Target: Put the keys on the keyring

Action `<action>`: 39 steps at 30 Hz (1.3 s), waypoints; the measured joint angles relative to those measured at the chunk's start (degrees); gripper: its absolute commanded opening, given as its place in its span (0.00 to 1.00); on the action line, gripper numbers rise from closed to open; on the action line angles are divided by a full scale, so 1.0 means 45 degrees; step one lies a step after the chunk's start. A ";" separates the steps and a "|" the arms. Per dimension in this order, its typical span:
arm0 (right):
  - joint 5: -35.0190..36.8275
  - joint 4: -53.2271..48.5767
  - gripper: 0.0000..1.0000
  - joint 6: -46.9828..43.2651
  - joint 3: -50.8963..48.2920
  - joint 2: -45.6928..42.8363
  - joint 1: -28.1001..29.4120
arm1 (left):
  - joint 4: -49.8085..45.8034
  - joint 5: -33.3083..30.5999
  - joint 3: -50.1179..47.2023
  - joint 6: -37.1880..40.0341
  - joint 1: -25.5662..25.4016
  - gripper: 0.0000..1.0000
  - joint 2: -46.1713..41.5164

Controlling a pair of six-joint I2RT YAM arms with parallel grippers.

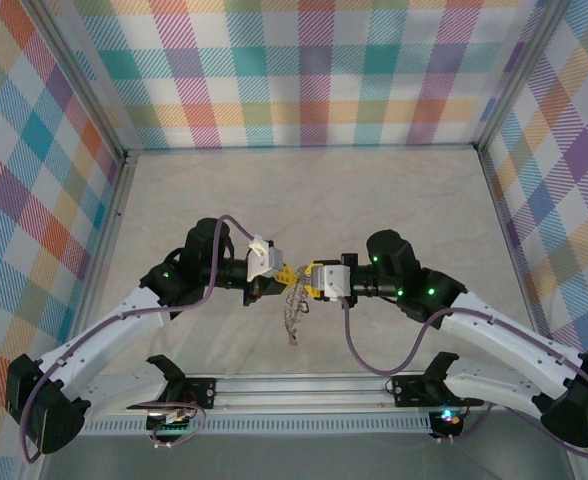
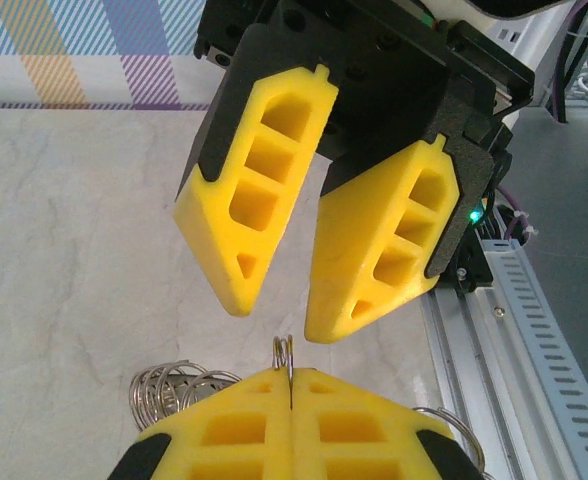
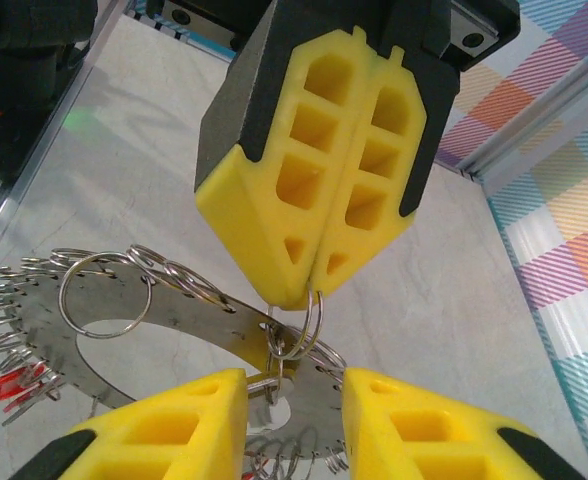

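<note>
Found the left gripper (image 3: pixel 311 290) clenched, with 2 yellow plastic fingers pressed flat together and pinching a small silver wire split ring (image 3: pixel 320 318) at the very tips. Saw that split ring linked to the edge of the large flat silver metal keyring (image 3: pixel 189 315), a broad band punched with holes along its rim and fringed with many more small wire rings. Noted a wider wire loop (image 3: pixel 105 290) lying across the band, and a small red plastic tag (image 3: pixel 14 385) among the fringe at its far end.

Found the right gripper (image 2: pixel 281 322) released, with yellow fingers spread apart and a clear gap between them, facing the left gripper tip to tip and just beside it. Saw part of the band and the pinched ring sitting in that gap; could not tell whether either right finger touched the metal.

Saw the keyring hanging down from the pinch between the 2 grippers, over the pale marbled tabletop (image 3: pixel 454 300); could not tell whether its lowest end reached the surface. Noted plaid fabric walls (image 1: pixel 304 70) around the tabletop.
</note>
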 measured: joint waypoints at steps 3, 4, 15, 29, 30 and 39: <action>-0.0248 0.0015 0.29 0.0214 0.0000 0.0223 -0.0005 | 0.0000 0.0005 0.0000 0.0000 0.0000 0.00 0.0000; -0.0301 0.0015 0.28 0.0257 0.0010 0.0335 -0.0005 | 0.0000 0.0005 0.0000 0.0005 0.0000 0.00 0.0000; -0.0899 -0.0024 0.20 0.0597 0.0452 0.0981 -0.0019 | -0.0053 0.0010 0.0000 0.0238 0.0000 0.00 -0.0097; -0.1200 -0.0214 0.00 0.0899 0.0627 0.1277 -0.0097 | -0.0442 -0.0019 0.0015 0.0860 0.0000 0.09 -0.0170; -0.1200 -0.0321 0.00 0.0899 0.0690 0.1316 -0.0097 | -0.0690 -0.0102 0.0083 0.1078 0.0000 0.13 -0.0185; -0.0510 -0.2798 0.00 0.1175 0.2953 0.2021 0.0005 | -0.2399 -0.1744 0.0379 0.2021 -0.0058 0.27 -0.1059</action>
